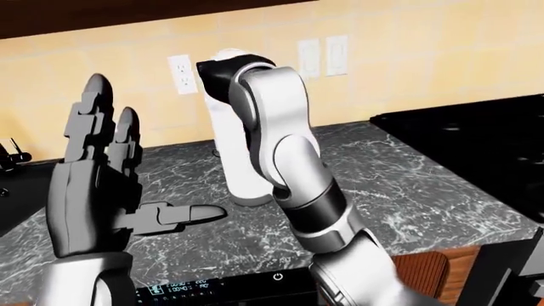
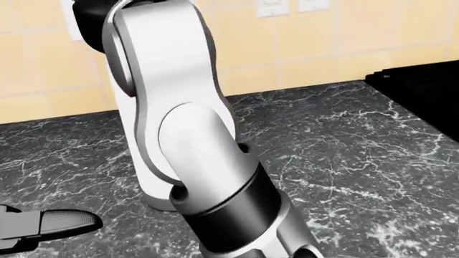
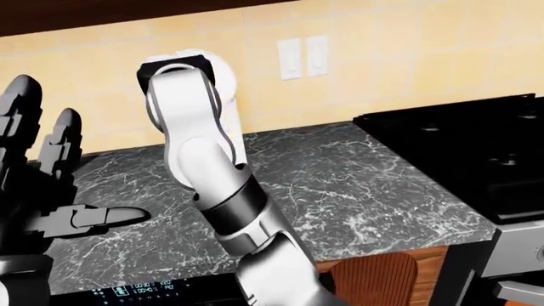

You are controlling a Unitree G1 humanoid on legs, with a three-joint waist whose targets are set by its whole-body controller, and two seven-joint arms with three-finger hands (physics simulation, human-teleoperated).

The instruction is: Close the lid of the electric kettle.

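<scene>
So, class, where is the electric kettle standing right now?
In the left-eye view the electric kettle stands left of centre on the marble counter, against the tiled wall, mostly hidden by the right arm.

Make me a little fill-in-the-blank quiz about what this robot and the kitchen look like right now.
1. The white electric kettle stands on a dark ____ counter.
2. The robot's left hand is raised with its fingers ____.
3. The robot's ____ arm reaches up across the kettle.
4. At the right edge of the left-eye view lies a black ____.

Missing words: marble; open; right; stove
</scene>
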